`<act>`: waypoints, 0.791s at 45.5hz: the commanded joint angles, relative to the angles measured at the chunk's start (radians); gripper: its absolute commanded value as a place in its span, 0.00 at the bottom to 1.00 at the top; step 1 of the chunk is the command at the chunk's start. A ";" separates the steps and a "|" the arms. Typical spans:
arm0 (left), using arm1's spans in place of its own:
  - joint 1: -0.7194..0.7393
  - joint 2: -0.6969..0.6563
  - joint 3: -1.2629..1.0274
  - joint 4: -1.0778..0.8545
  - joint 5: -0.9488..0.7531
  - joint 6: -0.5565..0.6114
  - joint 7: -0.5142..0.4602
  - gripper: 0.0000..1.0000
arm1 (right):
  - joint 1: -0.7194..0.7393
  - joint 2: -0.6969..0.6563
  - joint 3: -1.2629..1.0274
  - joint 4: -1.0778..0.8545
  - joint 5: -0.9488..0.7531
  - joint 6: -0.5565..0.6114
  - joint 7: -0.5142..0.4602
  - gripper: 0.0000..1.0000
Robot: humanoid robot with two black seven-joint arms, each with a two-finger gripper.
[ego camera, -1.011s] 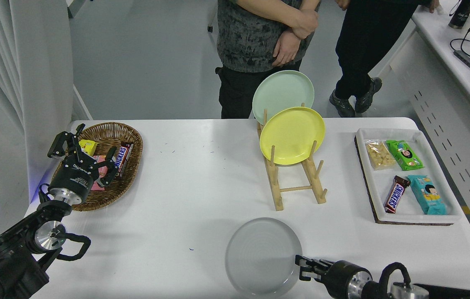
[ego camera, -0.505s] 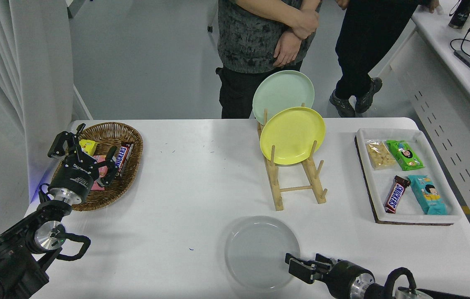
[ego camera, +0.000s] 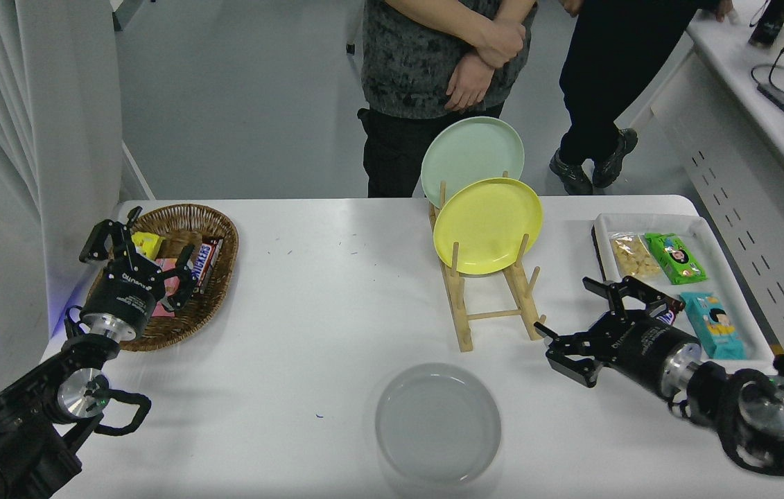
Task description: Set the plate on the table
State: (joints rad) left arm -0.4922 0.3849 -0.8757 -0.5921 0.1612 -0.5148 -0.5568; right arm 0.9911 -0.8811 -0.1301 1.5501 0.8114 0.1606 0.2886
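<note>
One plate (ego camera: pixel 438 423) flat on the table (ego camera: pixel 308 312), tool-free.

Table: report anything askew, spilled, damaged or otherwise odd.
Nothing stands out. The grey plate lies flat on the table, near its front edge, clear of the open right gripper. The yellow plate and green plate stand in the rack. No spills.

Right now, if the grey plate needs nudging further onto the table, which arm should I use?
Right. The right gripper hangs open just beyond the plate, while the left gripper sits parked over the wicker basket, far off.
</note>
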 commanded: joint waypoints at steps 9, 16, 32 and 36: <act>0.000 0.000 0.000 0.000 0.001 0.001 0.000 0.98 | 0.189 0.017 -0.094 -0.088 -0.466 0.000 0.001 1.00; 0.000 0.000 0.000 0.000 0.000 -0.001 0.000 0.98 | 0.190 0.065 -0.077 -0.258 -0.705 0.011 0.011 1.00; 0.000 0.000 0.000 0.000 0.001 0.001 -0.002 0.98 | 0.179 0.171 -0.008 -0.651 -0.896 0.013 0.053 1.00; 0.000 0.000 0.000 0.000 0.000 -0.001 -0.002 0.98 | 0.152 0.226 0.070 -0.801 -0.960 0.010 0.101 1.00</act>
State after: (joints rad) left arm -0.4925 0.3850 -0.8759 -0.5921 0.1617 -0.5148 -0.5577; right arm 1.1693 -0.7483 -0.1538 1.0293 0.0112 0.1723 0.3378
